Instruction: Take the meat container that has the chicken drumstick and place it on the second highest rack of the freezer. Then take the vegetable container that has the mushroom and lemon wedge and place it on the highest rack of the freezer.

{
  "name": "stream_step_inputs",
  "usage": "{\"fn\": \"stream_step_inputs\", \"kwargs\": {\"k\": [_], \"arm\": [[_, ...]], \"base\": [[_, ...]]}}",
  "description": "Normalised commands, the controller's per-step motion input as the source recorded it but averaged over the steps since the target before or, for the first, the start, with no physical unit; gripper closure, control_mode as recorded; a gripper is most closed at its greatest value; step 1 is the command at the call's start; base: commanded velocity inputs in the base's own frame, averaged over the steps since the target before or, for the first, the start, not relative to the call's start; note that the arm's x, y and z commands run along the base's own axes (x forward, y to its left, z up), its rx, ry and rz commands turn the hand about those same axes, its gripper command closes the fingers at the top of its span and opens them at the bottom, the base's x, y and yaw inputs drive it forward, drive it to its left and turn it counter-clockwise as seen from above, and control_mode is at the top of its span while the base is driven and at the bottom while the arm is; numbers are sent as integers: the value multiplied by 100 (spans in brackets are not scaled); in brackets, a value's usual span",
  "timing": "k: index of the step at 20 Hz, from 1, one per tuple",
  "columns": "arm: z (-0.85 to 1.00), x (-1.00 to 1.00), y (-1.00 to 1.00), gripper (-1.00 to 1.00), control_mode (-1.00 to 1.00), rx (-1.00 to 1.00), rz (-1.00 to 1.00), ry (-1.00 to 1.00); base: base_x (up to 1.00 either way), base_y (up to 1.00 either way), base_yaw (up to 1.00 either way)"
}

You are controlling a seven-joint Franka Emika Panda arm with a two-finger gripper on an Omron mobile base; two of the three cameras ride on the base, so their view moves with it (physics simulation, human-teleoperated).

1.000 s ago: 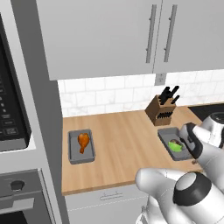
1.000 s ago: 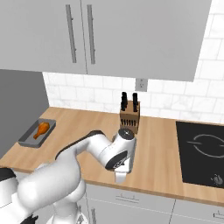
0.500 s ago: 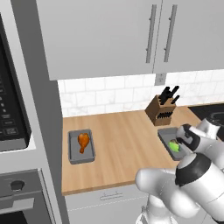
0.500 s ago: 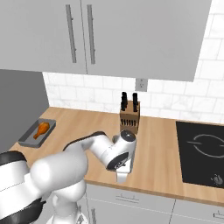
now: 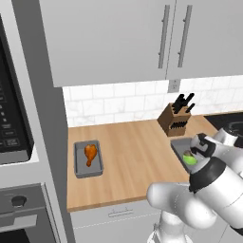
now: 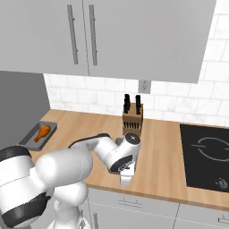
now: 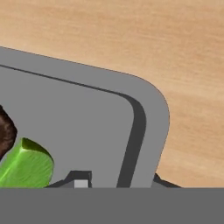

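Wooden counter, butcher-block finish, running beneath grey wall cabinets and a white tiled backsplash. Item one: meat container, a grey rectangular tray lying flat toward the counter's 9 o'clock end in the left base view, holding one orange-brown chicken drumstick; the same tray shows at far 9 o'clock in the right base view, well apart from the arm. Item two: vegetable container, grey, at 3 o'clock on the counter in the left base view, just in front of the knife block and partly covered by the robot's wrist; a green lemon wedge lies inside it. From the hand view, the container's rounded corner and rim fill the middle, the green wedge sits at 8 o'clock with a dark brown mushroom close by it at 9 o'clock. Item three: gripper, low over the vegetable container, one fingertip inside the tray wall and the other outside it on the wood side, so the jaws stand apart straddling the rim; whether they press it cannot be told. Item four: black cooktop at 3 o'clock in the right base view. Item five: oven and microwave column at 9 o'clock in the left base view.
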Motion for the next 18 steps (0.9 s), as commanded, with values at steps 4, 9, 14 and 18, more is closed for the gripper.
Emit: {"fn": "stream_step_inputs", "kwargs": {"k": [4, 9, 14, 18], "arm": [[0, 0, 12, 100, -100, 0, 0, 0], [24, -15, 10, 100, -100, 0, -3, 0], [95, -30, 19, 100, -100, 0, -1, -8], [99, -2, 54, 100, -100, 0, -4, -9]], "base": [[0, 0, 0], [0, 0, 0], [0, 0, 0], [0, 0, 0]]}}
